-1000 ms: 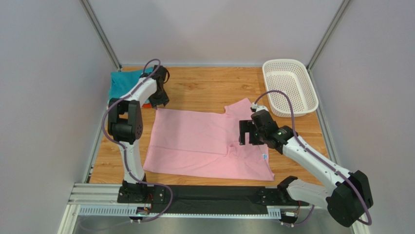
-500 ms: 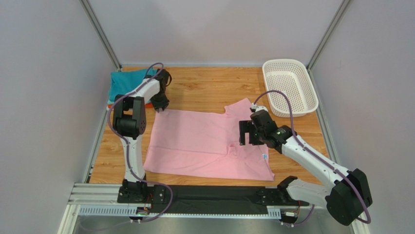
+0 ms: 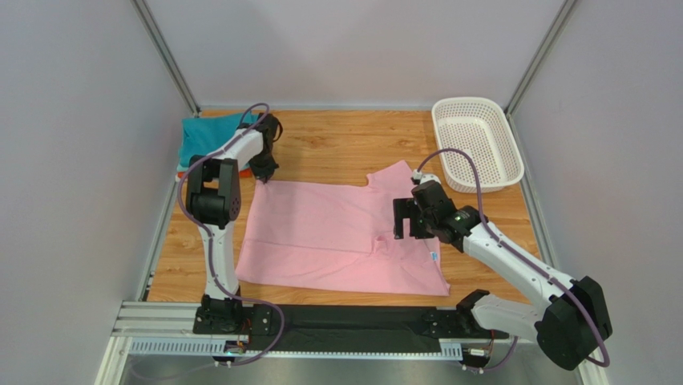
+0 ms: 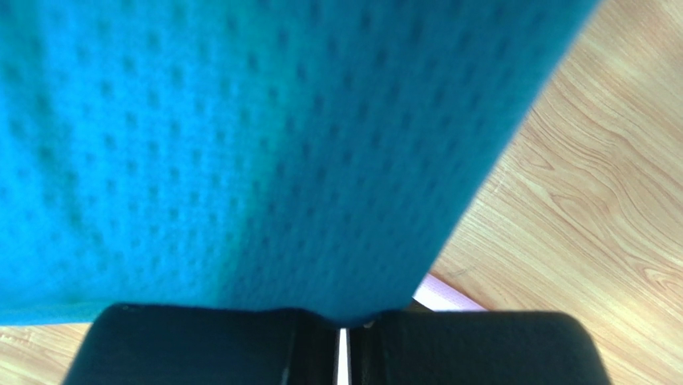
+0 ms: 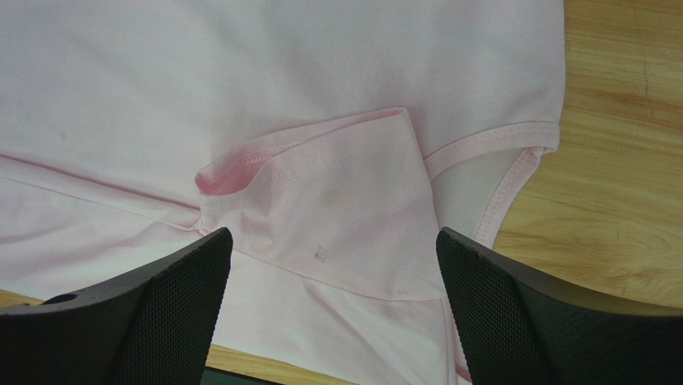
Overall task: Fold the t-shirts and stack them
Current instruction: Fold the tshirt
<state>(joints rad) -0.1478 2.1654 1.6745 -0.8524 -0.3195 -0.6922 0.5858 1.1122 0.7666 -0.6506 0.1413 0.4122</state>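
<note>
from above: one pink shirt [image 3: 321,233] lies spread flat mid-surface [image 3: 337,148]; one folded teal shirt [image 3: 196,136] far left; one white basket [image 3: 477,144] far right. left wrist: left fingers [image 4: 208,345] pressed nearly together beneath teal cloth; what they pinch, can't tell. right wrist: right fingers [image 5: 160,321] spread wide over the folded sleeve [image 5: 321,208].

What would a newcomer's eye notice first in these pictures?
A light pink cotton t-shirt lies spread across the middle of the wooden table. The right gripper hangs open over its folded-in sleeve. A white perforated plastic basket sits at the far right corner, a folded teal t-shirt at the far left.
</note>
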